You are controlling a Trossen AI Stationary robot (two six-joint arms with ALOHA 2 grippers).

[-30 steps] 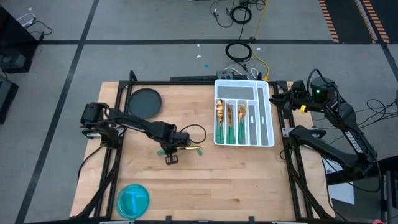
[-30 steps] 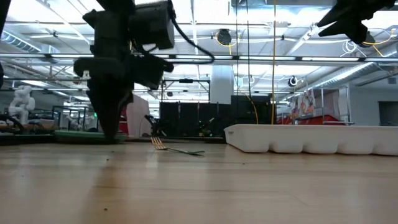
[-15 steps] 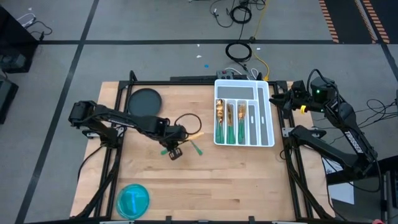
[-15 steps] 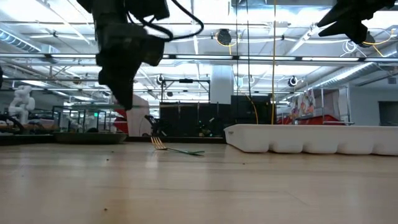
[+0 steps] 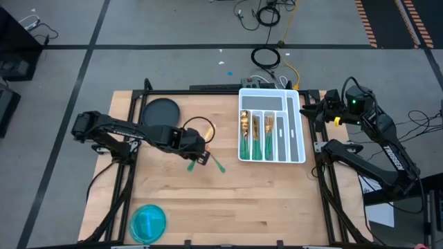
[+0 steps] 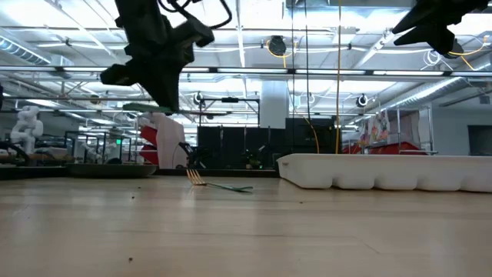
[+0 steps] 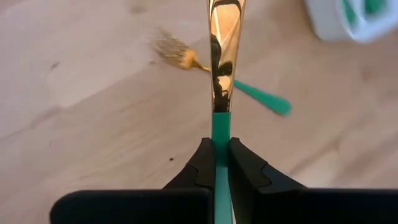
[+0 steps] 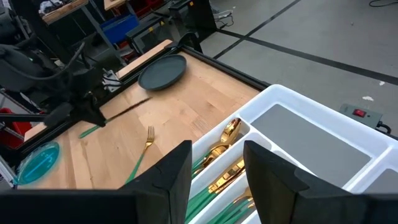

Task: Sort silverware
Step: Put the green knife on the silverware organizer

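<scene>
High view: my left gripper [image 5: 199, 158] sits mid-table, left of the white tray [image 5: 296, 131], clenched on a knife [image 5: 192, 164]; a fork [image 5: 217, 164] lies just beside.
Low view: the fork lies flat on the table.
Left wrist: fingers [image 7: 202, 167] pinch the knife's green handle.
Right wrist: my right gripper [image 8: 217, 168] hovers over the tray, parted, empty.
</scene>
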